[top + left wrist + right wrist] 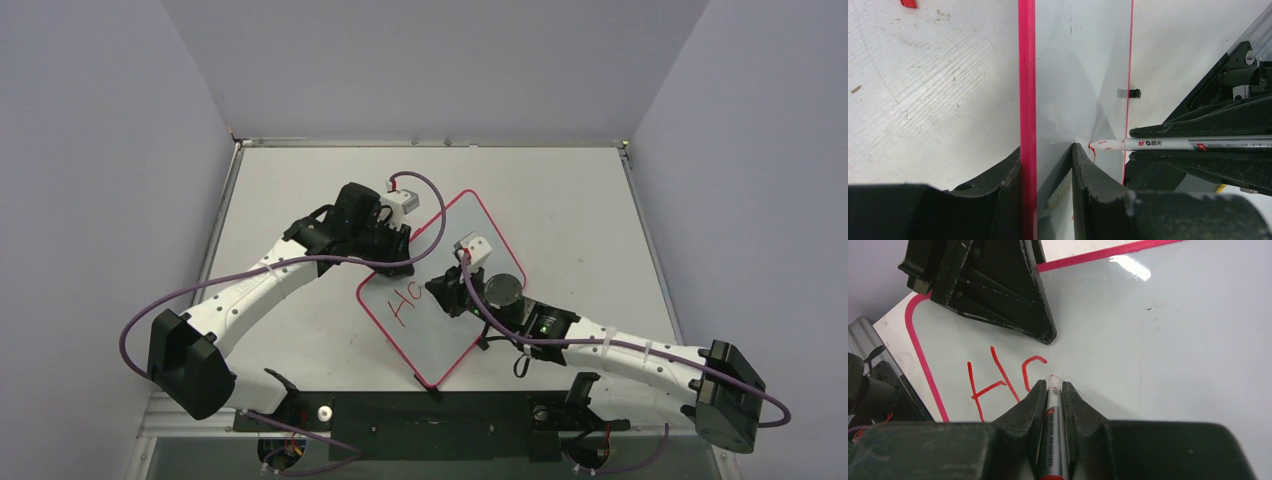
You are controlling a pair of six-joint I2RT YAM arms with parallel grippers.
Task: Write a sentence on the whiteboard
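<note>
Writing in progress: right gripper (1052,390) clamped narrow on a red marker (1052,415), tip touching the whiteboard (1173,365) just ahead of its fingertips, partway through the second letter of the sentence (1003,382). Left gripper (1047,165) pinches the board's pink rim, likely to steady it against pen pressure. Its black fingers (998,290) stand just beyond the lettering, crowding the line.

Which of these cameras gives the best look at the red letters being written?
The right wrist view: the red letters, an H and a half-made O, sit large just ahead of the marker. The top view shows them small. The left wrist view shows only a red smear at the marker tip.
</note>
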